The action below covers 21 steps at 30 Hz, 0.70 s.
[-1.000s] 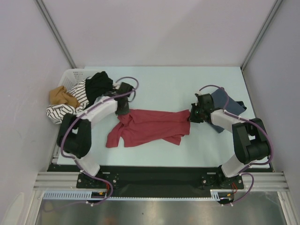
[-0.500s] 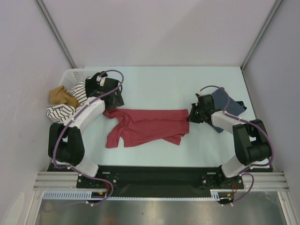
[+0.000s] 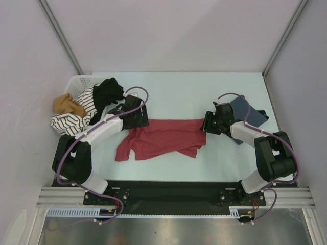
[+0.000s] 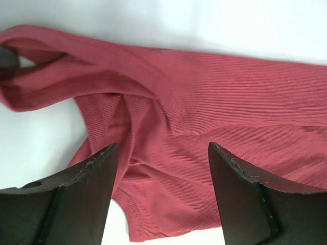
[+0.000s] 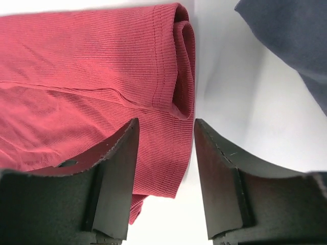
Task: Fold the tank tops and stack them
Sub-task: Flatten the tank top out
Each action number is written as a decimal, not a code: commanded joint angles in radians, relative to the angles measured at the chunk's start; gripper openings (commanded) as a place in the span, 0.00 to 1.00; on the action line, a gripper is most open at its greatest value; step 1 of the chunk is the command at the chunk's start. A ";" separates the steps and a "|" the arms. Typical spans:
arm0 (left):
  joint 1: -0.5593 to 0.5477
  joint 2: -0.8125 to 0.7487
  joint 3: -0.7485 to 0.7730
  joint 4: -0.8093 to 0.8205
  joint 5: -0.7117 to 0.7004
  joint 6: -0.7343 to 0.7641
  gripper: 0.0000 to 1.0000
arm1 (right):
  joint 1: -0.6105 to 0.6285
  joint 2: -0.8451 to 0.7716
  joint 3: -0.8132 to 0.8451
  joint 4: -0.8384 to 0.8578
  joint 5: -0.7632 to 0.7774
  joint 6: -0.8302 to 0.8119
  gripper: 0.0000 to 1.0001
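At opposite ends of the red tank top (image 3: 164, 137), my left gripper (image 4: 161, 153) hovers, jaws parted, holding nothing, and my right gripper, down at the table, is closing on the cloth's edge; cloth lies stretched out, presumably for folding.

- A white slotted basket (image 3: 77, 80) is sitting at the table's far left corner.
- A black garment (image 3: 108, 91) is hanging over the basket's right side.
- A black-and-white striped garment (image 3: 76, 116) is spilling out of it toward the near side.
- A tan garment (image 3: 67, 104) is lying on the striped one, at the left.
- A pale table (image 3: 179, 89) is carrying all of this.
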 commanded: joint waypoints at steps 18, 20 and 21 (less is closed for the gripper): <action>-0.027 0.077 -0.035 0.147 0.137 0.008 0.64 | 0.018 0.032 0.029 0.070 -0.002 -0.021 0.00; -0.027 0.097 -0.043 0.152 0.137 0.008 0.63 | 0.020 0.032 0.029 0.068 -0.002 -0.021 0.00; -0.027 0.105 -0.046 0.158 0.143 0.008 0.61 | 0.018 0.032 0.031 0.068 -0.002 -0.021 0.00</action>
